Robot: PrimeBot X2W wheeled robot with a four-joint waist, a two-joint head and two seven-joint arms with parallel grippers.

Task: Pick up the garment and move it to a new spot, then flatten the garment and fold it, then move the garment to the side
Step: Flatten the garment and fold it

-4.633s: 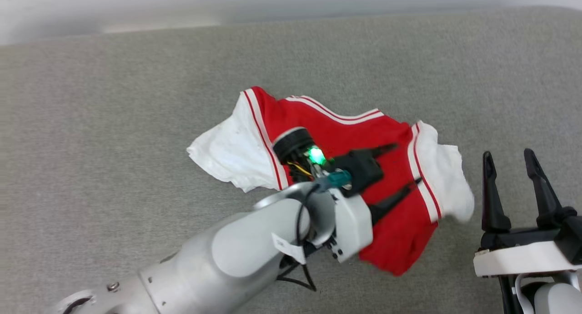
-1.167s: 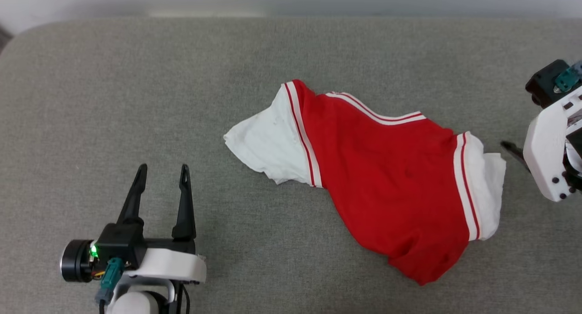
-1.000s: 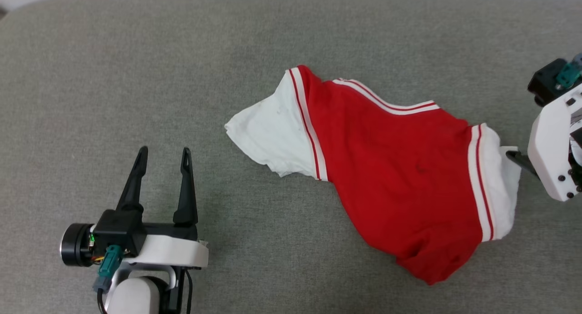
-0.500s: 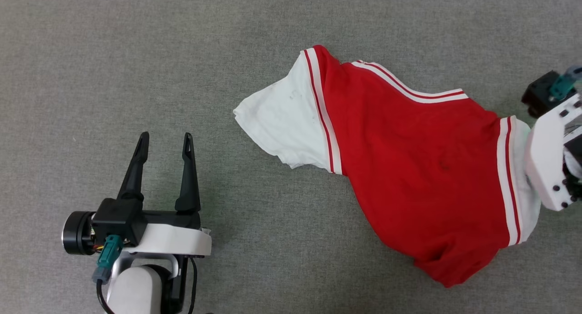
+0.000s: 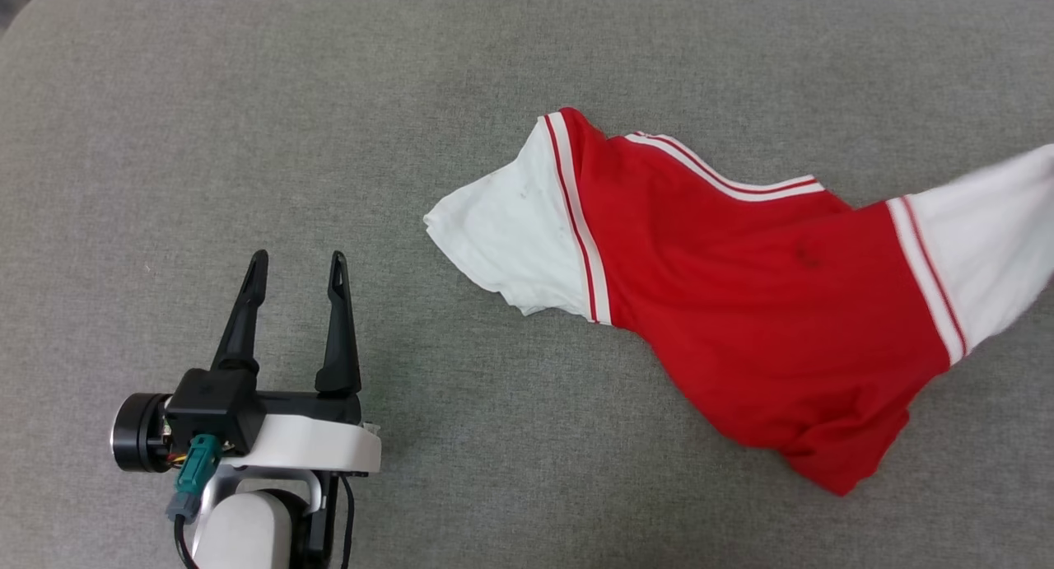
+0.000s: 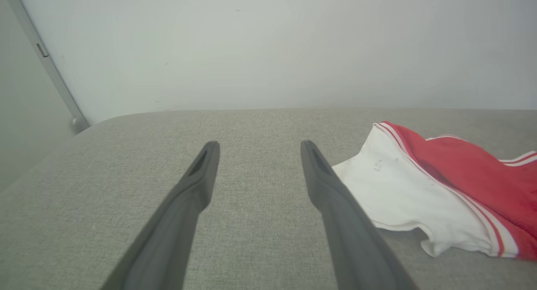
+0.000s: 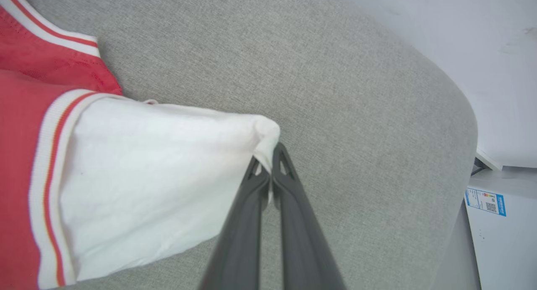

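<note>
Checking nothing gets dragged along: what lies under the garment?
Grey cushion shows all around the garment; what lies beneath its red body is covered. The right gripper pinches its white sleeve.

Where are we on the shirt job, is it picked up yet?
Done: the right tool is shut on the tip of the shirt's white sleeve. In hand: that sleeve is stretched out rightward; the rest lies crumpled on the grey cushion. Left: moving, flattening, folding, setting aside. The left tool stands open, apart from the shirt.

The grey woven fabric surface [image 5: 247,141] lies bare toward its left edge. A red soft shirt with white sleeves [image 5: 766,330] blocks its right side.
</note>
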